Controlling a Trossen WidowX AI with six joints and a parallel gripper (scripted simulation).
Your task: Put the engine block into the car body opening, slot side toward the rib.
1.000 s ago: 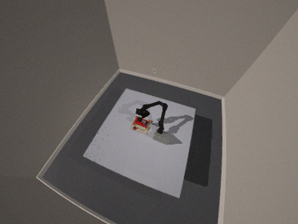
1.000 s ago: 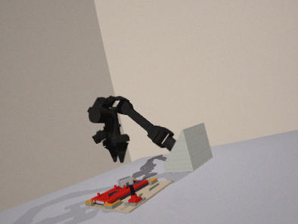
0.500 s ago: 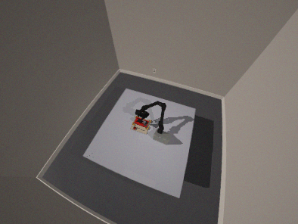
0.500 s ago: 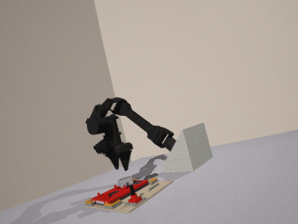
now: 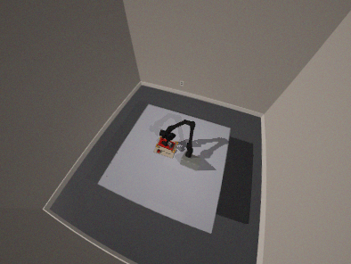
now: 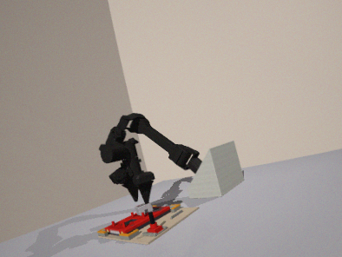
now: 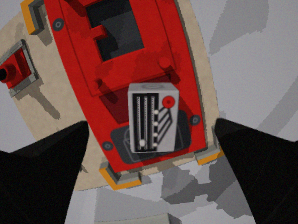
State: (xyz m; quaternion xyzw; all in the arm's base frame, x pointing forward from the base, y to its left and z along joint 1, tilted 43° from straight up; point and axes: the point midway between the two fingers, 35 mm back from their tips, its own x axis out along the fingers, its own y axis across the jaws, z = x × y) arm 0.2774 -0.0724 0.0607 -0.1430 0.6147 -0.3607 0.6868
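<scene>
The engine block (image 7: 153,117) (image 6: 144,208), light grey with black slots and a red disc on top, rests on one end of the red car body (image 7: 75,60) (image 6: 161,214), over a dark grey panel. It is outside the dark opening (image 7: 125,42), which lies farther up in the wrist view. A red rib (image 7: 98,34) juts into the opening's left side. My gripper (image 7: 154,125) (image 6: 141,201) is open and empty. It points down just above the block, with one finger out to each side of it in the wrist view. Contact with the block is not visible.
The car body lies on a tan base plate (image 7: 30,115) (image 6: 174,223) between orange and grey corner brackets (image 7: 120,180). A red-based post with a black top (image 6: 154,227) (image 7: 17,72) stands beside it. A pale wedge (image 6: 226,174) is at the arm's base.
</scene>
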